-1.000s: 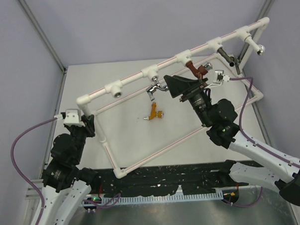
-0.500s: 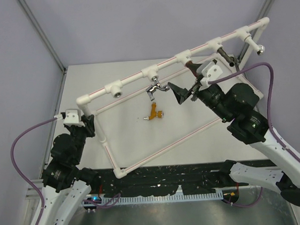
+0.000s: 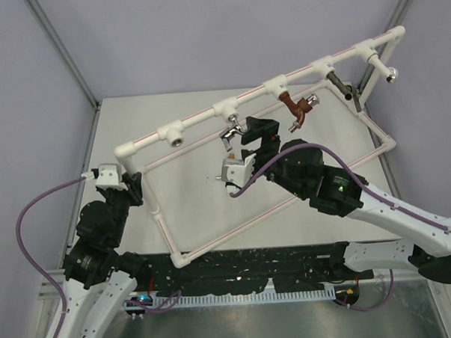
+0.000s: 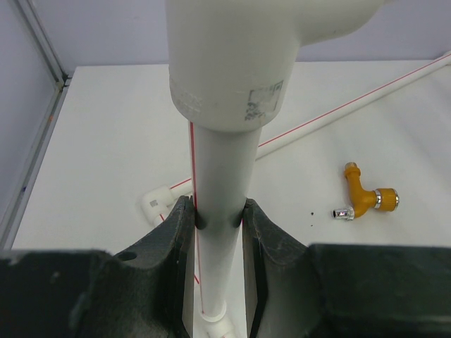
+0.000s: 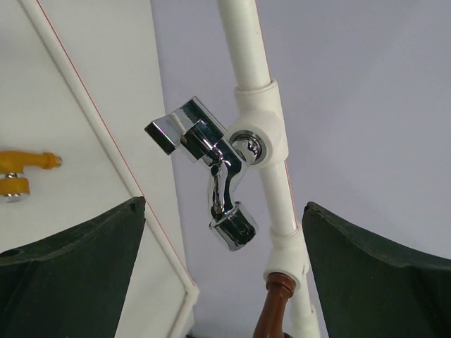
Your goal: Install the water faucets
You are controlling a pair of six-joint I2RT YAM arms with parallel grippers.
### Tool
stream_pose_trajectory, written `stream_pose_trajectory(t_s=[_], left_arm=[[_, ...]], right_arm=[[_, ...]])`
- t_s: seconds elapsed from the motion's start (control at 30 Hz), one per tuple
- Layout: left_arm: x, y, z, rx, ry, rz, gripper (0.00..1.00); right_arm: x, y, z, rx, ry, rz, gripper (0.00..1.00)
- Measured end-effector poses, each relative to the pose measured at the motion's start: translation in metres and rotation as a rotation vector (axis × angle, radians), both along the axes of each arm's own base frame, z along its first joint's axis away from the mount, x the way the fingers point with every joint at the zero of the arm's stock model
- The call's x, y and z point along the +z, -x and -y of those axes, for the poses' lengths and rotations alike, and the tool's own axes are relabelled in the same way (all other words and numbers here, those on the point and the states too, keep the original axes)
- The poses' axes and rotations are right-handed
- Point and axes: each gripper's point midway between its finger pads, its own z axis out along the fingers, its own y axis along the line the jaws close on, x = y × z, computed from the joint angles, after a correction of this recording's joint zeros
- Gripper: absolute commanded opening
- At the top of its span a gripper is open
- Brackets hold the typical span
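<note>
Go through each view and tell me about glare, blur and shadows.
Top external: even, diffuse light, only faint shadows on the table. Left wrist: the white pipe looms large up close; the orange-yellow faucet is sharp, with a small soft shadow. Right wrist: bright reflections on the chrome faucet; the fingers are nearly black.
</note>
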Motion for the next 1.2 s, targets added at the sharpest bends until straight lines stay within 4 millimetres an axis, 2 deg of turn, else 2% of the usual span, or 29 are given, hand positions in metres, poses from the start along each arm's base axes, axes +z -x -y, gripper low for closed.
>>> stream_pose_trajectory(t_s=[0.3,0.37,0.63,0.67,0.8,0.9,1.0,1.2], left_arm=[[0.000,0.000,0.000,0.000,0.000,0.000,0.00],[0.000,0.000,0.000,0.000,0.000,0.000,0.00],[0.000,0.000,0.000,0.000,0.000,0.000,0.00],[0.000,0.000,0.000,0.001,0.000,0.000,0.00],[0.000,0.000,-0.001,0.005,0.000,0.000,0.00],[0.000,0.000,-0.001,0.006,0.000,0.000,0.00],[0.000,0.000,-0.001,0.007,0.000,0.001,0.00],[0.000,0.000,-0.001,0.005,0.000,0.000,0.00]], right_arm=[[-0.019,-0.025,-0.015,-0.085,0.214,0.178,0.88],[-0.023,-0.031,-0.019,-0.102,0.245,0.200,0.82],[-0.021,-0.045,-0.031,-0.154,0.232,0.260,0.39],[-0.019,-0.045,-0.031,-0.158,0.213,0.260,0.36],[-0.013,-0.045,-0.032,-0.177,0.092,0.216,0.24],[-0.011,-0.045,-0.033,-0.195,-0.047,0.142,0.06],[-0.009,-0.046,-0.032,-0.226,-0.250,0.035,0.05],[-0.006,-0.046,-0.028,-0.237,-0.830,-0.289,0.05]])
